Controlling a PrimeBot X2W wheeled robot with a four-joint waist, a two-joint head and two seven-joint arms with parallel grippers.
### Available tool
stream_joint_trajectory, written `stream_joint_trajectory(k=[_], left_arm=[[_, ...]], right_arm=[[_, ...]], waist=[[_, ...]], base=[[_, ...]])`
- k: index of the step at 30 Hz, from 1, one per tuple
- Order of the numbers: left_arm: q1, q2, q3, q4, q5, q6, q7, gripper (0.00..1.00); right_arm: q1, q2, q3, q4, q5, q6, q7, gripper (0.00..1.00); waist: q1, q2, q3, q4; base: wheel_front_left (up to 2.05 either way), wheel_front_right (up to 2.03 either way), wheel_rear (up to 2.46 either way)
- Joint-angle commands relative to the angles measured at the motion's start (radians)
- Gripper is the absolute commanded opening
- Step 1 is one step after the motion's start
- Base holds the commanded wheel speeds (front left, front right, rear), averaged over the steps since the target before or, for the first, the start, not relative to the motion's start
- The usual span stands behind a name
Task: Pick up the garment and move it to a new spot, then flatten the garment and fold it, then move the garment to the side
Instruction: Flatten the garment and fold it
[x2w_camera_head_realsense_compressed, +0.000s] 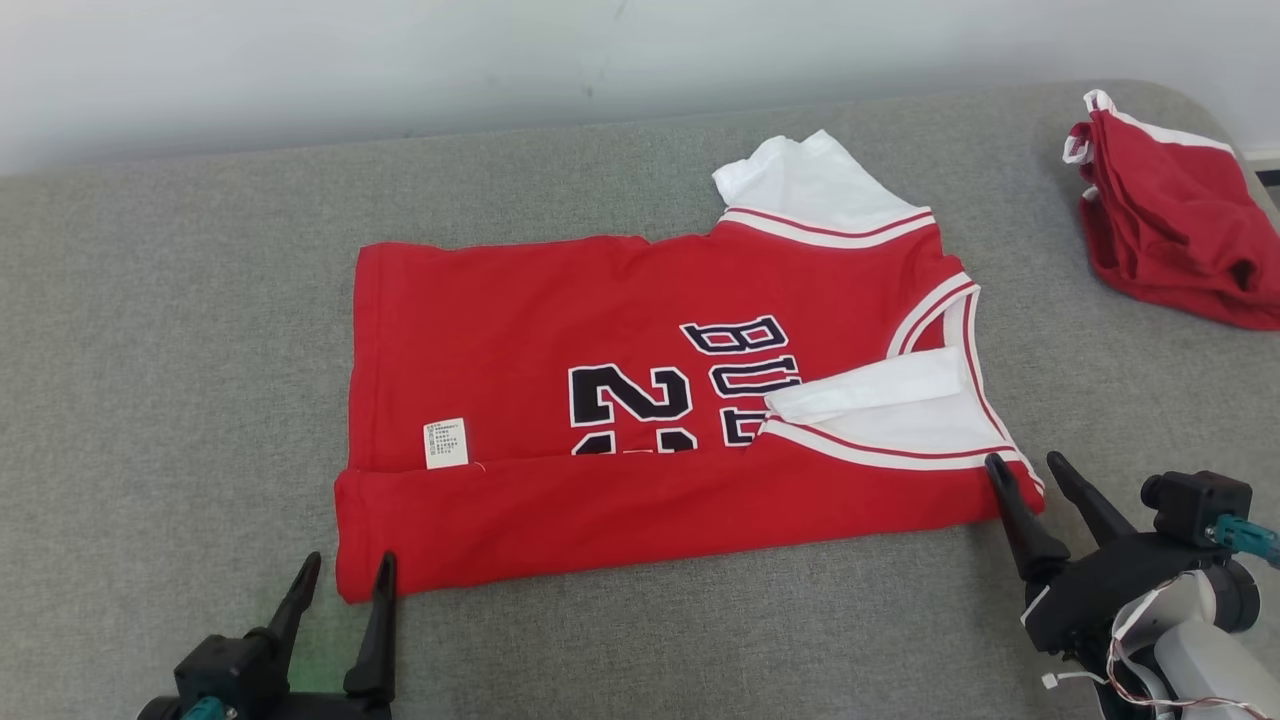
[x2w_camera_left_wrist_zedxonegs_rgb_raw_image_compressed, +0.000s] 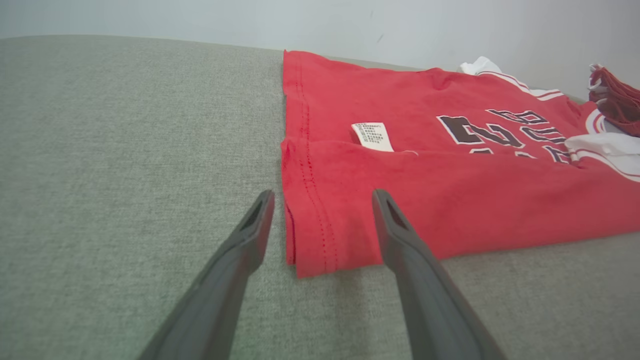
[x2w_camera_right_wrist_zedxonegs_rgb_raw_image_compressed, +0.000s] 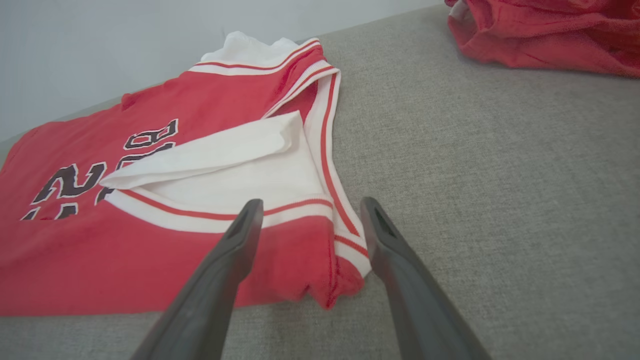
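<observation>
The garment (x2w_camera_head_realsense_compressed: 640, 400) is a red basketball jersey with white sleeves and black lettering, lying flat on the grey surface with its near long edge folded over onto itself. My left gripper (x2w_camera_head_realsense_compressed: 343, 570) stands open at the folded strip's near left corner (x2w_camera_left_wrist_zedxonegs_rgb_raw_image_compressed: 320, 240), nothing between its fingers. My right gripper (x2w_camera_head_realsense_compressed: 1026, 470) is open too, at the near right corner by the white-trimmed sleeve (x2w_camera_right_wrist_zedxonegs_rgb_raw_image_compressed: 320, 250). In both wrist views the jersey's corner lies between the spread fingers, on the surface and not gripped.
A second red garment with white trim (x2w_camera_head_realsense_compressed: 1170, 215) lies bunched at the far right of the grey padded surface (x2w_camera_head_realsense_compressed: 180, 350). A pale wall runs behind. Bare fabric surface lies left of and in front of the jersey.
</observation>
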Motion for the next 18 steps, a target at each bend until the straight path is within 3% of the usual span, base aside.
stream_joint_trajectory(k=[1, 5, 6, 7, 8, 9, 10, 12, 18], left_arm=[[-0.001, -0.003, 0.003, 0.011, 0.008, 0.003, -0.003, 1.00], [-0.025, -0.009, -0.002, 0.059, 0.009, 0.000, -0.003, 1.00], [-0.029, -0.012, -0.004, 0.072, 0.006, -0.001, -0.003, 1.00], [-0.029, -0.012, -0.004, 0.072, 0.006, -0.001, -0.003, 1.00], [-0.035, -0.018, -0.005, 0.085, -0.003, -0.003, -0.003, 1.00], [-0.041, -0.025, -0.007, 0.102, -0.015, -0.007, -0.002, 1.00], [-0.047, -0.026, -0.013, 0.117, -0.017, -0.010, 0.000, 0.48], [-0.062, -0.031, -0.021, 0.145, -0.027, -0.013, 0.000, 0.00], [-0.072, -0.038, -0.026, 0.193, -0.046, -0.019, -0.002, 0.00]], right_arm=[[0.002, 0.008, -0.003, 0.013, -0.013, -0.003, -0.005, 1.00], [-0.013, 0.020, 0.012, 0.050, -0.051, -0.003, -0.008, 1.00], [-0.016, 0.027, 0.015, 0.058, -0.056, -0.003, -0.009, 0.93], [-0.016, 0.027, 0.015, 0.058, -0.056, -0.003, -0.009, 0.93], [-0.019, 0.031, 0.017, 0.066, -0.058, -0.003, -0.011, 0.39], [-0.023, 0.035, 0.018, 0.074, -0.059, -0.003, -0.012, 0.00], [-0.026, 0.037, 0.020, 0.081, -0.059, -0.003, -0.015, 0.00], [-0.031, 0.048, 0.027, 0.096, -0.060, -0.003, -0.019, 0.00], [-0.026, 0.062, 0.038, 0.115, -0.041, -0.003, -0.040, 0.00]], waist=[[0.0001, -0.0001, 0.003, -0.001], [0.0001, -0.0001, 0.006, -0.003], [0.0001, -0.0001, 0.006, -0.005], [0.0001, -0.0001, 0.006, -0.005], [0.0001, -0.0001, 0.006, -0.006], [0.0001, -0.0001, 0.006, -0.008], [0.0001, -0.0001, 0.005, -0.008], [0.0001, -0.0001, 0.002, -0.011], [0.0001, -0.0001, -0.027, 0.000]], base=[[0.00, 0.00, 0.00], [0.00, 0.00, 0.00], [0.00, 0.00, 0.00], [0.00, 0.00, 0.00], [0.00, 0.00, 0.00], [0.00, 0.00, 0.00], [0.00, 0.00, 0.00], [0.00, 0.00, 0.00], [0.00, 0.00, 0.00]])
